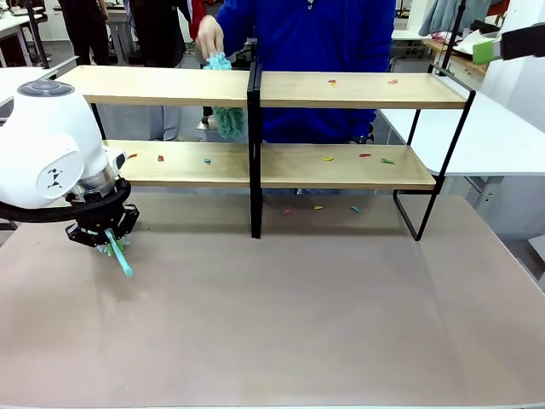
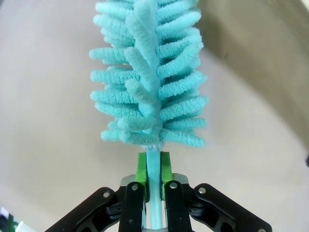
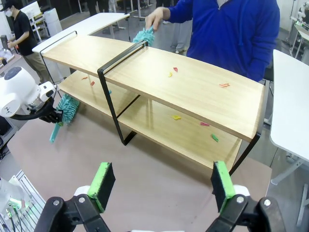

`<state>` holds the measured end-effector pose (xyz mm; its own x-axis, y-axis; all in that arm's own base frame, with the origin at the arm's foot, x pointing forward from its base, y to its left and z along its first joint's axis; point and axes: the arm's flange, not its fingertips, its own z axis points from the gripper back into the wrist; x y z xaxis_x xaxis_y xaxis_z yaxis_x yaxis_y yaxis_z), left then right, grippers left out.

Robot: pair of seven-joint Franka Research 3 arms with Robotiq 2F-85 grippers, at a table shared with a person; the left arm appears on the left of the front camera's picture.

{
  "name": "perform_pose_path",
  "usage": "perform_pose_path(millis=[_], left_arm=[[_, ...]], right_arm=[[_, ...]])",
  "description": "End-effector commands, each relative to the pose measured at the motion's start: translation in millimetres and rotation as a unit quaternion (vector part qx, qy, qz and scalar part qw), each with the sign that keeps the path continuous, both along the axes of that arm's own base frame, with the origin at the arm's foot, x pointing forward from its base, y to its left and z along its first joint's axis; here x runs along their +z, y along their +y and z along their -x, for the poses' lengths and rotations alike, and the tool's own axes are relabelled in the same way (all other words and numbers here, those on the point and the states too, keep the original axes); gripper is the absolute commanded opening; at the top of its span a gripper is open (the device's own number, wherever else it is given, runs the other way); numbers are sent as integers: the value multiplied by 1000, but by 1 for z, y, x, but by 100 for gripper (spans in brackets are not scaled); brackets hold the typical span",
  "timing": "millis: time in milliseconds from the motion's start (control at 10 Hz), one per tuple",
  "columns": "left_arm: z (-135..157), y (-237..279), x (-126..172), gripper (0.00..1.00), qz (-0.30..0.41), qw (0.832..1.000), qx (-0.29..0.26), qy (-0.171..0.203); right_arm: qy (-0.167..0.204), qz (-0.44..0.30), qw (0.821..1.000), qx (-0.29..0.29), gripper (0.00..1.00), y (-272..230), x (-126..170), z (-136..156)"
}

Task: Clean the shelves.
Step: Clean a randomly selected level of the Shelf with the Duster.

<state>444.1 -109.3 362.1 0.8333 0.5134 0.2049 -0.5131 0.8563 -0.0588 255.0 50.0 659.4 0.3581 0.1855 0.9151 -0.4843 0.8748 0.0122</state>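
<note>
Left end effector (image 1: 109, 240) hangs low over the counter (image 1: 298, 332) at its left side in the front view, in front of the shelves' (image 1: 358, 89) left end and apart from them, with a teal duster (image 1: 122, 262) stem poking out below it. The shelves stand across the far half of the counter. Coloured scraps (image 1: 332, 83) dot both tiers and the counter underneath. At the top tier's middle, a person's hand (image 1: 209, 36) works a second duster (image 1: 220, 61).

From the left wrist, the green pads (image 2: 141, 169) are clenched on the thin stem just below the fluffy head.

From the right wrist, the right end effector (image 3: 163, 186) is released, jaws wide, high above the rack's right end.

The boards look stiff, but the thin-framed rack probably slides if shoved, so light strokes suit it; there is nothing to grasp on it. The duster head is soft and forgiving. The lower tier is the tight spot: the board overhead, the black centre post (image 1: 255, 153) and the end frames bound it. The near counter offers open room.
</note>
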Motion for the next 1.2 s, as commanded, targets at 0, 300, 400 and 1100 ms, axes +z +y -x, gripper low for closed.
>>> perform_pose_path(millis=[0, 300, 400, 1100], left_arm=[[9, -3, 1, 12, 16, 998, -62, -29], [28, -6, 10, 12, 43, 979, -197, -16], [38, -3, 15, 12, 46, 968, -246, 3], [112, 83, 59, 12, 123, 811, -572, 21]], right_arm=[[0, -1, 1000, 0, 100, 0, -1, 0], [0, -1, 1000, 0, 100, 0, -1, 0], [0, -1, 1000, 0, 100, 0, -1, 0], [0, -1, 1000, 0, 100, 0, -1, 0]])
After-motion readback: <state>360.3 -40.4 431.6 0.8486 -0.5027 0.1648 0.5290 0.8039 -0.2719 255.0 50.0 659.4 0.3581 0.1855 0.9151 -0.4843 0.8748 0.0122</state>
